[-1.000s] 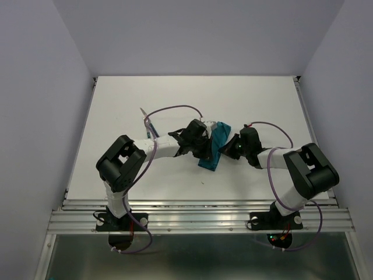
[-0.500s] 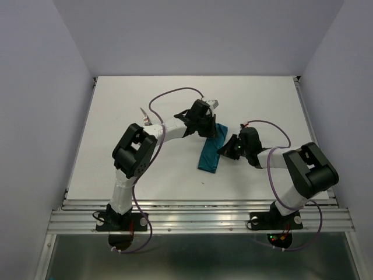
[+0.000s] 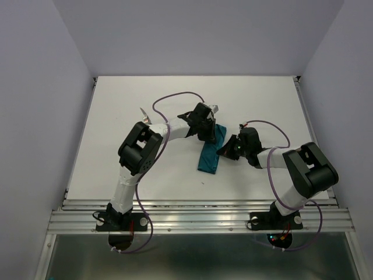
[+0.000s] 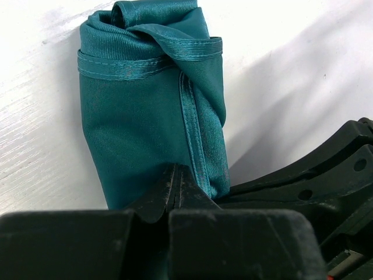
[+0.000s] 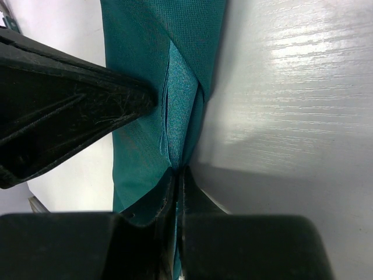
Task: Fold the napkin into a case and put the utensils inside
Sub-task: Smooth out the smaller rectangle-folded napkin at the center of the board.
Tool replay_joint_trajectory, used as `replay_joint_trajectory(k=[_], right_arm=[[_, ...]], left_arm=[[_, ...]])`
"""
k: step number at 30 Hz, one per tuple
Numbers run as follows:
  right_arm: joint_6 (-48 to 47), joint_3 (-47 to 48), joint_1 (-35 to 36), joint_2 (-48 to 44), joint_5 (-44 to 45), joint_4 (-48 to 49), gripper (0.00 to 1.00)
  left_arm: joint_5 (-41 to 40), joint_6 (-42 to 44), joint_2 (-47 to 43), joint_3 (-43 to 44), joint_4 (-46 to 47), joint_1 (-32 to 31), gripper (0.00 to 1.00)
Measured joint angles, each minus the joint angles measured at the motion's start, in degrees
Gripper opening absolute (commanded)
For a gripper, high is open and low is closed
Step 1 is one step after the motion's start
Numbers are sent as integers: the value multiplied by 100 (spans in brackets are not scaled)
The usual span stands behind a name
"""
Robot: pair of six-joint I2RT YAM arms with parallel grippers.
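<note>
The teal napkin (image 3: 208, 158) lies on the white table folded into a narrow strip, the case shape (image 4: 145, 116); its rolled end shows in the left wrist view. My left gripper (image 3: 206, 127) is shut, and its tips (image 4: 176, 175) rest on the strip's far part with no cloth seen between them. At the strip's right edge my right gripper (image 3: 225, 150) is shut, pinching a fold of the napkin (image 5: 180, 87) between its fingertips (image 5: 179, 175). The utensils (image 3: 145, 114) lie to the left behind the left arm, mostly hidden.
Both arms reach in over the middle of the white table (image 3: 262, 99). Purple cables (image 3: 175, 99) loop above the arms. Lilac walls close off the back and both sides, and a metal rail (image 3: 198, 213) runs along the near edge.
My left gripper has moved from the napkin's middle to its far end, and the left elbow has swung inward. The right gripper has stayed at the napkin's right edge.
</note>
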Motion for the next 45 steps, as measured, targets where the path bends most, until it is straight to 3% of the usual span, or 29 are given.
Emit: replay_joint_trajectory(k=[15,45], right_arm=[[-136,-2,0,-2,-190,-2,1],[-280,-2,0,-44,-291,-101,1]], left_arm=[[66,-55,428,470,50,0,0],[-688,-494,39,562,15,260,0]])
